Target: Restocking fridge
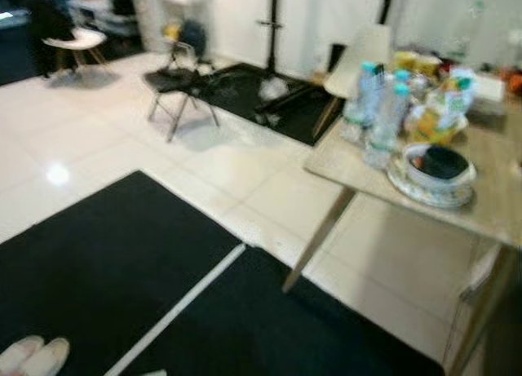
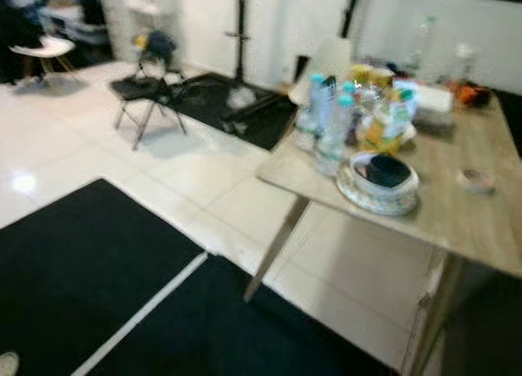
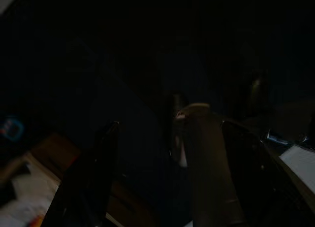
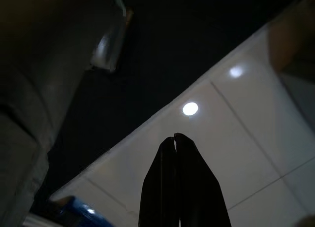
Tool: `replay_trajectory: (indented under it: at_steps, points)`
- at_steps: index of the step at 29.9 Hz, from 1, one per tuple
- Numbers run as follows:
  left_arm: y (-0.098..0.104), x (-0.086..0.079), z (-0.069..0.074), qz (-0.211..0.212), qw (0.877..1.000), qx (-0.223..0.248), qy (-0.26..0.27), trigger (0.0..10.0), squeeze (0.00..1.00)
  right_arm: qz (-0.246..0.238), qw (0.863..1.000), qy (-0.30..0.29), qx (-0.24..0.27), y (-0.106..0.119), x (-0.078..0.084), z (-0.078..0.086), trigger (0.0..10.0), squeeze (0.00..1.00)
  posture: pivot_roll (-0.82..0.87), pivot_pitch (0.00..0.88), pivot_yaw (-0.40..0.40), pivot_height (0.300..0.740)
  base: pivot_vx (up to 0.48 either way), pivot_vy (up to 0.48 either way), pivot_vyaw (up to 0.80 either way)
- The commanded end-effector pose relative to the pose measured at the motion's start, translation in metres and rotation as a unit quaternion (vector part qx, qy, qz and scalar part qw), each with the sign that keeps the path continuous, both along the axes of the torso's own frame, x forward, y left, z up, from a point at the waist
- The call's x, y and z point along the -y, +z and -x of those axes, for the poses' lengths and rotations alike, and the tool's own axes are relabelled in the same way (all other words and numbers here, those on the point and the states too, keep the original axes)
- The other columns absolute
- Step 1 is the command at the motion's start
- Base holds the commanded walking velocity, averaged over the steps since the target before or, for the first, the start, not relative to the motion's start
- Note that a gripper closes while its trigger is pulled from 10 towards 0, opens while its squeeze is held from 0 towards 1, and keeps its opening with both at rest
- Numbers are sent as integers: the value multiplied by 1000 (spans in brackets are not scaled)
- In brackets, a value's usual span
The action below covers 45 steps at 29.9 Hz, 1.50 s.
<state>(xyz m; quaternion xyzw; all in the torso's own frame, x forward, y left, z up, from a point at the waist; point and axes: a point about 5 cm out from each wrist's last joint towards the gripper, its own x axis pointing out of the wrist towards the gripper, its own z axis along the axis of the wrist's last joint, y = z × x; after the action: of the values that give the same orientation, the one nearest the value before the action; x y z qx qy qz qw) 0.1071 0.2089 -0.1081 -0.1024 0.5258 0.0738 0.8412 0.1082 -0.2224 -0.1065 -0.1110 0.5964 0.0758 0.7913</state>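
Note:
A light wooden table (image 1: pixel 489 205) stands to my right, blurred in both eye views. On its near end are several clear water bottles with teal caps (image 1: pixel 379 115) and a dark bowl on a patterned plate (image 1: pixel 440 168); yellow packets and other groceries (image 2: pixel 383 119) lie behind them. My right gripper (image 4: pixel 174 137) hangs shut and holds nothing, over white floor tiles beside a black mat. In the very dark left wrist view, my left gripper (image 3: pixel 170 126) hangs with its fingers apart, a dim grey shape showing beyond them.
Black mats (image 1: pixel 106 262) split by a white stripe cover the floor in front of me. A folding chair (image 1: pixel 181 86), a black stand (image 1: pixel 272 33) and a white chair (image 1: pixel 359 58) stand farther back. A pair of white shoes (image 1: pixel 33 356) is at the lower left.

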Motion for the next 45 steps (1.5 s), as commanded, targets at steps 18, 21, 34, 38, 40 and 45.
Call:
replay_trajectory:
  at_steps: [18, 21, 34, 38, 40, 45]
  points:
    - [0, 3, -4, 2, 1000, 4, -7, 10000, 0, -1, 1000, -2, 5, 0, 0, 0, 10000, 0, -82, 0, 19, 740, 318, 0, 0]
    - [1, 3, -3, 2, 1000, 4, -7, 10000, 0, -1, 1000, -2, 5, 0, 0, 0, 10000, 0, -82, 0, 19, 740, 319, 0, 0]
    - [1, 0, -3, -1, 1000, 3, -6, 10000, 0, 2, 1000, 9, -3, 0, 0, 1, 10000, 0, -77, 0, 18, 740, 316, 0, -761]
    - [2, 0, -5, 3, 1000, 9, 6, 10000, 0, 1, 1000, 5, 2, 0, 0, 0, 10000, 0, -77, 0, 18, 740, 0, 0, -378]
    - [2, 0, -6, 2, 1000, 9, 5, 10000, 0, 0, 1000, 1, 3, 0, 0, 0, 10000, 0, -77, 0, 18, 740, 0, 0, 0]
    - [2, 0, -5, 3, 1000, 10, 1, 10000, 0, 0, 1000, -1, 4, 0, 0, 0, 10000, 0, -81, 0, 21, 740, 0, 0, 0]
